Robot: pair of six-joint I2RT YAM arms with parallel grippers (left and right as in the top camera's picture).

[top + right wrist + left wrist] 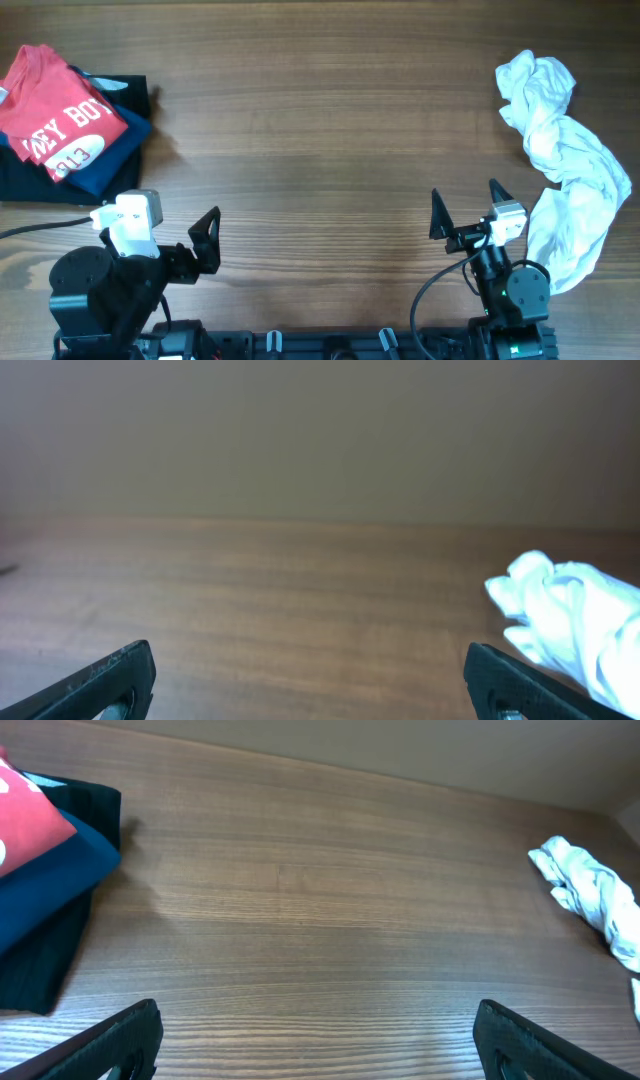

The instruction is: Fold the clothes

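A folded red T-shirt [60,118] with white lettering lies on a blue garment [118,148] and a black one [25,182] at the table's far left. In the left wrist view the same pile shows as the red shirt [25,815], the blue garment [50,880] and the black one [40,960]. A crumpled white garment [565,170] [595,895] [570,615] lies along the right side. My left gripper [155,230] [318,1025] hovers open near the front edge, right of the pile. My right gripper [468,205] [310,660] stands open just left of the white garment, holding nothing.
The wooden table [320,120] stretches bare between the pile and the white garment. A black cable [40,228] runs along the front left, by the left arm's base.
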